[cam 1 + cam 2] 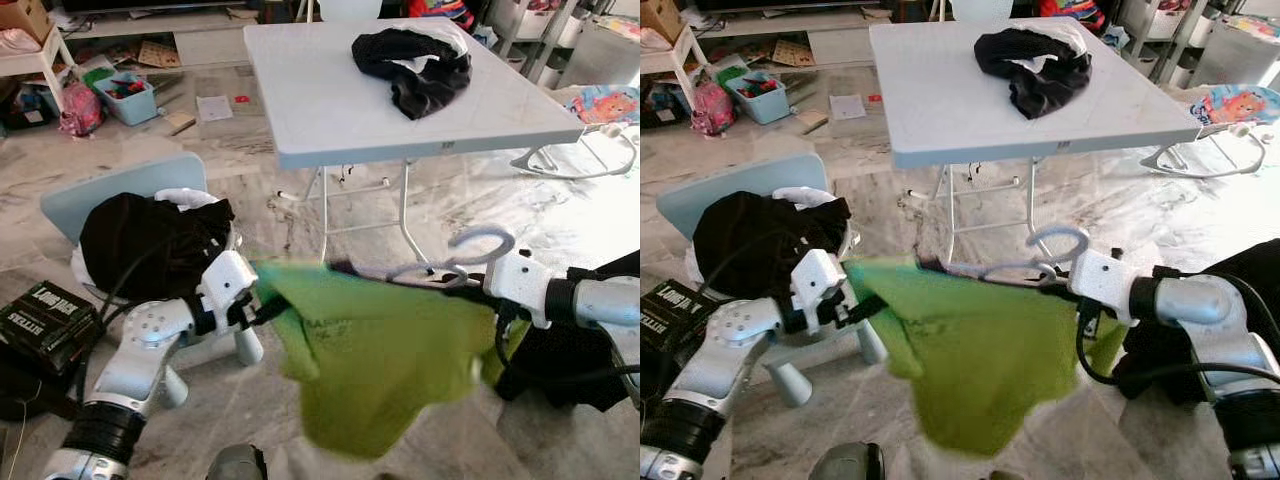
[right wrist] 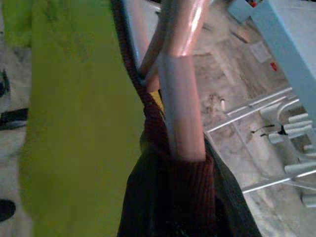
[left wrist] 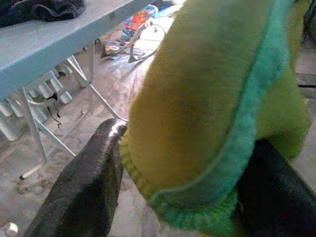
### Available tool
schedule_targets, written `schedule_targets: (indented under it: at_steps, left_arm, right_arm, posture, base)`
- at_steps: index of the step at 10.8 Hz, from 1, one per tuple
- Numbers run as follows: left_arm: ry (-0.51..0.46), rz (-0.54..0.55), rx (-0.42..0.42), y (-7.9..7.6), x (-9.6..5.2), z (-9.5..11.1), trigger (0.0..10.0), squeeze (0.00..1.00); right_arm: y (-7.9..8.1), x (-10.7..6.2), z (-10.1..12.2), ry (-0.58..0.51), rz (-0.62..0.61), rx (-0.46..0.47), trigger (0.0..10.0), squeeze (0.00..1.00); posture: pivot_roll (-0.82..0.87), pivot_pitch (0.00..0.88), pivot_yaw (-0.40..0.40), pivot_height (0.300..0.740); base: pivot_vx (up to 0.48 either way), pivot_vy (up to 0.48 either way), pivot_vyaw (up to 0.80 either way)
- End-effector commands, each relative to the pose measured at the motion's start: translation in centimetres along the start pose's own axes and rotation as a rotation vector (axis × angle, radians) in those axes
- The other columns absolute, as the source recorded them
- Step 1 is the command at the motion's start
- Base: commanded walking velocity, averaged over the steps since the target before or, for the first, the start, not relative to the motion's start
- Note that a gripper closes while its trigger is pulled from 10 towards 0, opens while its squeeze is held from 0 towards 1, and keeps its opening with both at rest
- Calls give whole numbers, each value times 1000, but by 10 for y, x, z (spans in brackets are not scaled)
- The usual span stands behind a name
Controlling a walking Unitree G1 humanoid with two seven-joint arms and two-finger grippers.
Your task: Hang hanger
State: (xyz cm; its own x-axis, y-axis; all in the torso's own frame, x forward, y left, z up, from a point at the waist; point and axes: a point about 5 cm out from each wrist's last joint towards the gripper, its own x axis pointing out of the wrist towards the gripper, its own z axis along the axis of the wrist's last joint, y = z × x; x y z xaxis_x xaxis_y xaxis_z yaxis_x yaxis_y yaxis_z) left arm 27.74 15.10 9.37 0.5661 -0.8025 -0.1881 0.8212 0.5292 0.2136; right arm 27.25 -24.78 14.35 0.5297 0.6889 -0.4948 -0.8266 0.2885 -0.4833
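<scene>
A lime-green shirt (image 1: 385,355) hangs on a pale hanger whose hook (image 1: 482,247) curls up in front of me, over the marble floor. My left gripper (image 1: 268,305) is open around the shirt's left shoulder edge; in the left wrist view the teal ribbed hem (image 3: 232,163) sits between the black fingers (image 3: 84,187). On the other side, my right gripper (image 1: 475,282) is shut on the hanger just below the hook. The right wrist view looks along the hanger's pinkish tube (image 2: 180,103), with a dark red ribbed collar (image 2: 190,182) around it.
A white folding table (image 1: 330,110) stands straight ahead with a black garment (image 1: 415,62) on it. At my left are a blue chair (image 1: 110,195) piled with dark clothes and a black box (image 1: 45,320). A baby bouncer (image 1: 590,125) lies far right.
</scene>
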Motion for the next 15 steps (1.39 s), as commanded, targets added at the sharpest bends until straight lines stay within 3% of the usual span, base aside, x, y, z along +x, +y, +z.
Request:
schedule_targets:
  at_steps: [1, 3, 7, 9, 15]
  left_arm:
    - [1, 9, 9, 3, -3, 1, 0, 0]
    - [8, 27, 18, 6, -3, -1, 0, 0]
    - [13, 54, 1, 8, -5, -5, 0, 0]
    - [30, 115, -46, 14, -15, -14, 0, 0]
    - [32, 181, -84, 18, -21, -21, 0, 0]
  right_arm:
    - [-9, -3, 6, -22, -42, -29, 10000, 0]
    - [-10, -2, 5, -41, -51, -51, 10000, 0]
    - [-22, -4, 12, -138, -96, 51, 10000, 0]
    - [-27, -7, 13, -169, -122, 111, 10000, 0]
    - [-36, -10, 9, -141, -181, 131, 10000, 0]
  posture:
    - [-104, 0, -31, 740]
    - [-111, 0, -31, 740]
    - [-111, 0, -36, 740]
    - [-108, 0, -38, 740]
    - [-106, 0, -42, 740]
  base:
    - [0, 0, 0]
    - [0, 0, 0]
    - [0, 0, 0]
    - [0, 0, 0]
    - [0, 0, 0]
